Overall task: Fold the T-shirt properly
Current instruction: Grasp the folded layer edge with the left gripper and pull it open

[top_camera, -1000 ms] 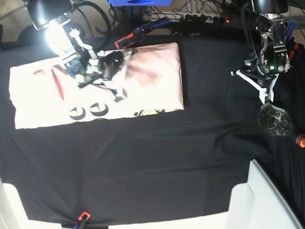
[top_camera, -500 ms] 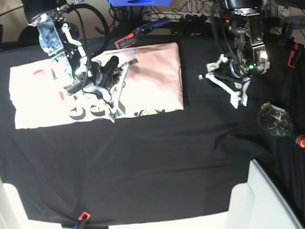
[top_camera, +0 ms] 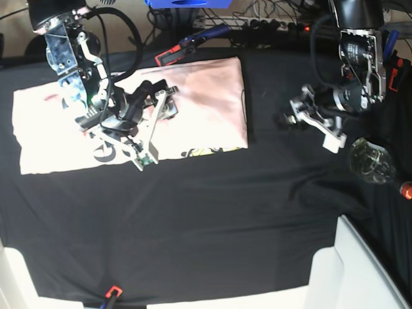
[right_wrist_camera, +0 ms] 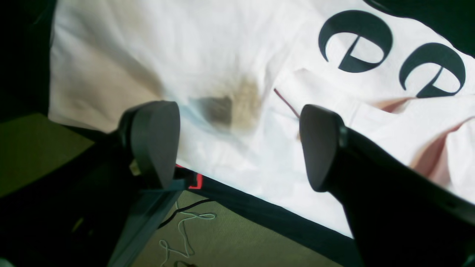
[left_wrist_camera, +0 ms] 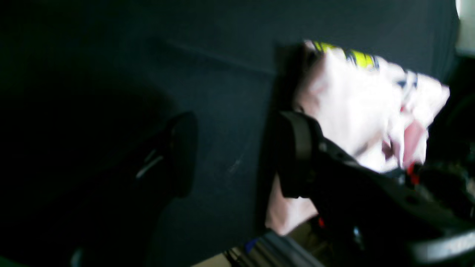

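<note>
1. Large pale pink short-sleeved cotton T-shirt (top_camera: 199,103) lay flat on the black table cloth (top_camera: 212,225), in the far left part of the table, partly folded into a long rectangle.
2. Its right end had a straight edge toward the table's middle; its left end reached close to the cloth's left edge.
3. Big black serif lettering (right_wrist_camera: 389,59) showed near the shirt's front edge, two rounded letters clear in the right wrist view.
4. A bit of yellow print (top_camera: 206,152) showed at the front edge near the right end.
5. Right gripper (right_wrist_camera: 237,144) hung above the shirt's right half, jaws spread wide, nothing between them, only pink fabric below.
6. Left gripper (left_wrist_camera: 233,152) was over bare black cloth just off the shirt's right end, jaws partly open and holding nothing; that view was blurred.
7. In the base view the left gripper (top_camera: 315,119) sat well apart from the shirt, toward the table's right side.
8. A clear glass object (top_camera: 372,162) lay near the right edge.
9. A red clamp (top_camera: 112,293) gripped the cloth at the front edge.
</note>
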Controlling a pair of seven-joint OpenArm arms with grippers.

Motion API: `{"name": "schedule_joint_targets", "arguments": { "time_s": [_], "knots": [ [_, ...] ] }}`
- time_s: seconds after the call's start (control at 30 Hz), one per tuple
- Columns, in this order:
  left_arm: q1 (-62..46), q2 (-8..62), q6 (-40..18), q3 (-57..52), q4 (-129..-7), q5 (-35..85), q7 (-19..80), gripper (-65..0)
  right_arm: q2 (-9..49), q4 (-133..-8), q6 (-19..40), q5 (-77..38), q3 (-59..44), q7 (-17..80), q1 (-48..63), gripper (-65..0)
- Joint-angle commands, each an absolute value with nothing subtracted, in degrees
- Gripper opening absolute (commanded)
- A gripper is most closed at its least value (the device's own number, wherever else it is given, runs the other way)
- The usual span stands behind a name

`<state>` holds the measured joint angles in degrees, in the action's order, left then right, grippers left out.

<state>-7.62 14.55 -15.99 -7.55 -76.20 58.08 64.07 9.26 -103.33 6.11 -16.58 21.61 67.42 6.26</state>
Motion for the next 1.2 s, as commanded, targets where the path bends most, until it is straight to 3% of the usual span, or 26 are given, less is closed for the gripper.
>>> {"name": "schedule_joint_targets", "arguments": {
  "time_s": [0.0,0.3,0.53,0.83,1.17],
  "knots": [
    [-6.1,15.3,-16.9,-6.5,-76.4,59.0,63.9,-31.6,9.0,-104.3,6.2,-17.0,21.7,66.6,5.8,-18.1],
    [0.0,15.1,-18.1,9.1,-63.1,59.3,63.6,-32.2,9.0,-104.3,5.9,-17.0,21.5,66.6,5.8,-18.1],
    [0.5,14.9,-23.2,9.9,-62.1,59.5,63.8,-32.4,9.0,-104.3,5.8,-16.8,21.5,66.6,5.8,-18.1],
    [-3.0,15.1,-23.3,9.3,-73.1,61.1,67.6,-32.4,9.2,-104.0,5.8,-16.8,21.6,66.6,5.5,-18.1],
    [-2.3,13.8,-23.3,9.2,-70.1,62.5,66.8,-32.4,9.2,-104.0,5.8,-16.8,21.7,66.6,5.8,-18.1]
  ]
}}
